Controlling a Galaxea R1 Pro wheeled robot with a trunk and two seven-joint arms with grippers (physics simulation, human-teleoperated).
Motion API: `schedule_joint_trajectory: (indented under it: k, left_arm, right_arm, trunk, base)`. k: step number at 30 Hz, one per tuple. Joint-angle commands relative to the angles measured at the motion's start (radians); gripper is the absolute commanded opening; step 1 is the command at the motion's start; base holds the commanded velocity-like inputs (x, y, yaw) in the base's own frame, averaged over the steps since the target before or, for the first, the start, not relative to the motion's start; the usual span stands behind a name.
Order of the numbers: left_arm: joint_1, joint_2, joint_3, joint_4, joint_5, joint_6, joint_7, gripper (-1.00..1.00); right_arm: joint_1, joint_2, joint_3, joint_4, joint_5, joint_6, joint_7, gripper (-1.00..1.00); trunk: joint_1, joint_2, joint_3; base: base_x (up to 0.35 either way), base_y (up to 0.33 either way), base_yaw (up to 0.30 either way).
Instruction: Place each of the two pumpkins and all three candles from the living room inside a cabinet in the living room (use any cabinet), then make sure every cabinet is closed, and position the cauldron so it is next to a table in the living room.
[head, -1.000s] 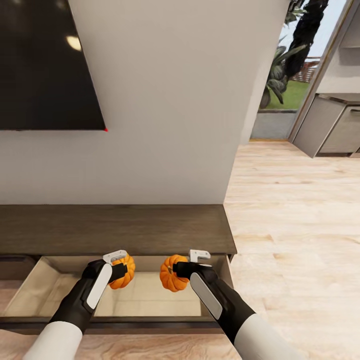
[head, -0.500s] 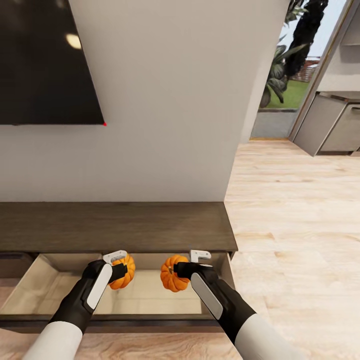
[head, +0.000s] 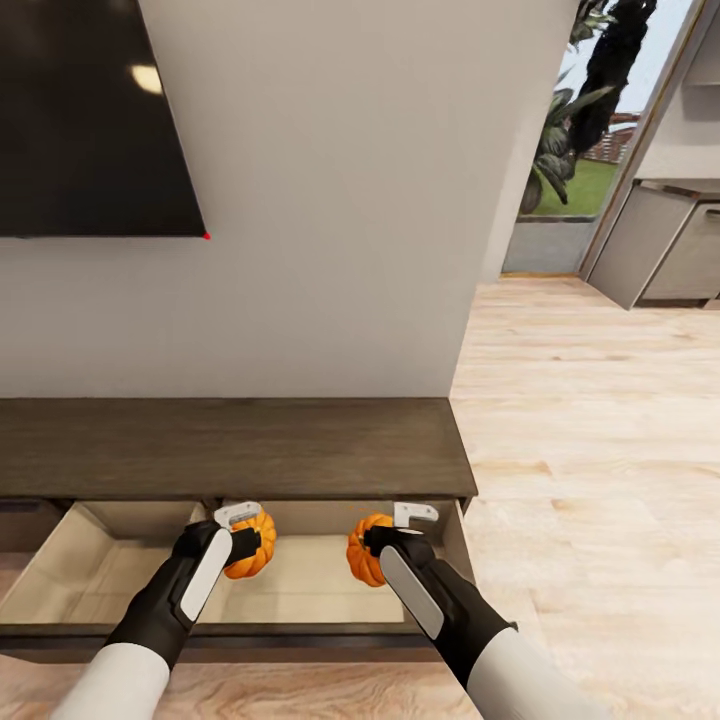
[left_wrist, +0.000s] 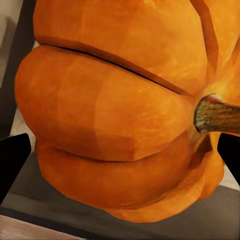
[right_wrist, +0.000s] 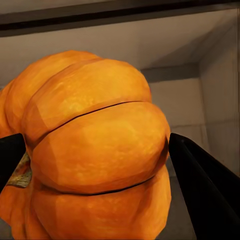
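Observation:
The long dark-brown cabinet (head: 230, 450) stands against the wall with two drawers (head: 300, 580) pulled open toward me, their insides pale beige. My left gripper (head: 240, 540) is shut on an orange pumpkin (head: 256, 552) over the left end of the right-hand open drawer. In the left wrist view that pumpkin (left_wrist: 120, 110) lies sideways with its brown stem (left_wrist: 215, 115) just above the right black fingertip. My right gripper (head: 380, 543) is shut on the second pumpkin (head: 362, 556) near the drawer's right wall. This pumpkin (right_wrist: 95, 160) sits between dark fingers (right_wrist: 205, 195) in the right wrist view, with the drawer's inner walls behind.
A black TV (head: 90, 120) hangs on the white wall above the cabinet. Pale wood floor (head: 600, 420) stretches to the right toward a glass door with plants (head: 570, 150) and grey cupboards (head: 670, 250). A closed cabinet panel (head: 25, 510) adjoins the open drawers.
The camera has shifted slightly, so the wall and cabinet sit higher in the picture. My right gripper carried its pumpkin to the right, toward the right-hand drawer's right wall. The left one has barely moved.

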Motion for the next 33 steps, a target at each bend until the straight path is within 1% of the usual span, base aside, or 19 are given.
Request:
schedule_joint_trajectory:
  k: [1, 20, 23, 25, 33]
  left_arm:
    - [-0.001, 0.000, -0.005, -0.001, 0.009, 0.001, 0.010, -1.00]
    - [-0.001, -0.002, -0.011, 0.000, 0.012, 0.002, 0.003, -1.00]
    - [-0.001, -0.002, -0.030, 0.000, 0.012, 0.002, 0.003, -1.00]
    - [-0.001, -0.002, -0.037, -0.001, 0.014, 0.002, 0.003, -1.00]
    - [-0.001, -0.002, -0.043, 0.000, 0.015, 0.002, 0.003, -1.00]
  right_arm:
    - [-0.001, 0.000, 0.003, -0.001, -0.007, 0.002, -0.010, -1.00]
    - [-0.001, 0.000, 0.003, -0.001, -0.007, -0.001, -0.013, -1.00]
    - [-0.001, 0.000, 0.003, -0.001, -0.007, -0.001, -0.013, -1.00]
    - [-0.001, 0.000, 0.003, -0.001, -0.007, -0.001, -0.013, -1.00]
    - [-0.001, 0.000, 0.003, -0.001, -0.010, -0.026, -0.014, -1.00]
  trunk:
    - [0.004, -0.008, -0.004]
    - [0.077, -0.141, -0.064]
    - [0.088, -0.162, -0.073]
    - [0.096, -0.176, -0.079]
    - [0.126, -0.232, -0.104]
  base:
    - [0.000, 0.000, 0.000]
    - [0.000, 0.000, 0.000]
    - [0.000, 0.000, 0.000]
    - [0.000, 0.000, 0.000]
    - [0.000, 0.000, 0.000]
